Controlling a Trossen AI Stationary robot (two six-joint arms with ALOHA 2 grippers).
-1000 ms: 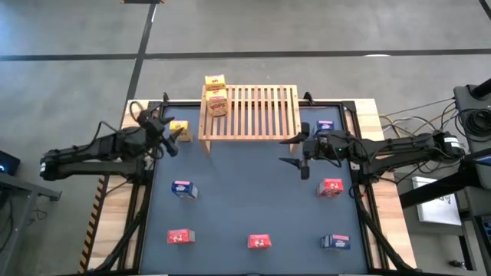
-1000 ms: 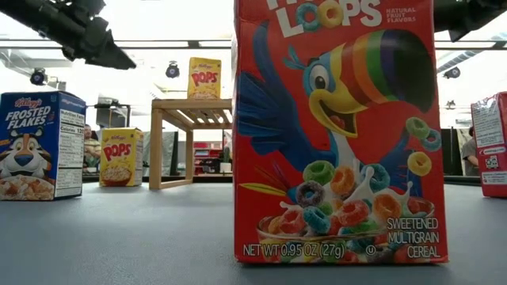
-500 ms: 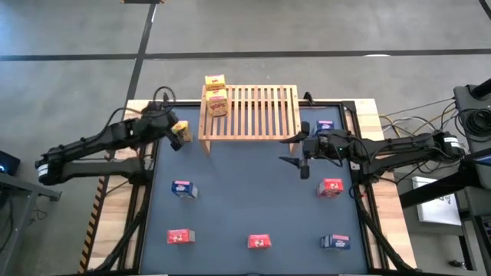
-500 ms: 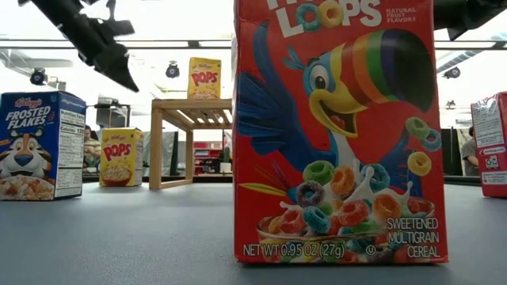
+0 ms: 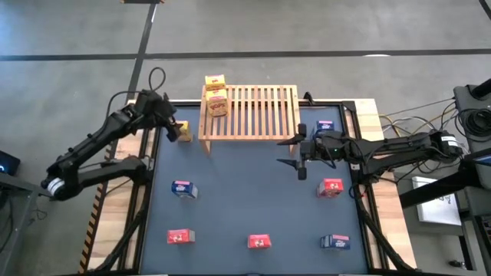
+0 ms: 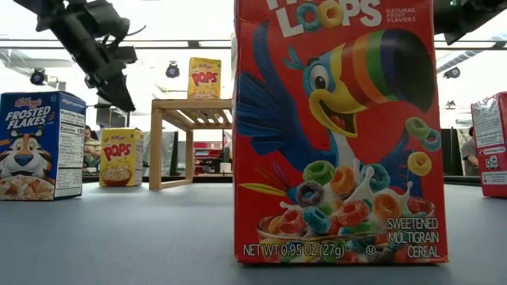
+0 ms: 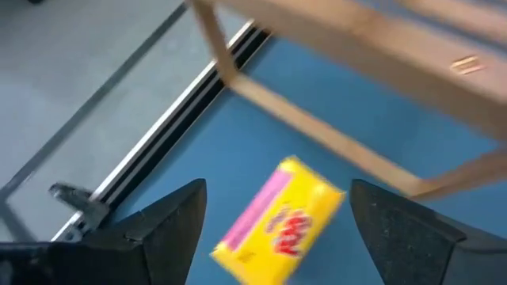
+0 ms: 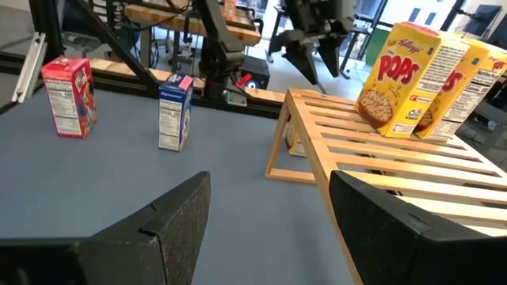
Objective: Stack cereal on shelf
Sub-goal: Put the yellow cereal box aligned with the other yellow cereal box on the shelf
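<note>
From above, I see two yellow boxes (image 5: pixel 216 95) already standing at the left end of the shelf (image 5: pixel 257 112), and a third yellow box (image 5: pixel 182 131) on the table just beside the shelf's left leg, with my left gripper (image 5: pixel 170 129) hovering over it, fingers spread and empty. The right gripper (image 5: pixel 295 152) waits in front of the shelf's right end, also open. At table height, the left gripper (image 6: pixel 119 87) hangs above the yellow box (image 6: pixel 120 157), well clear of it. Through the left wrist, the box (image 7: pixel 277 222) sits skewed between my fingers, so I should rotate to square up, descend straight and close on its narrow sides. The right wrist shows the shelf (image 8: pixel 372 154) with room beside the stacked pair.
</note>
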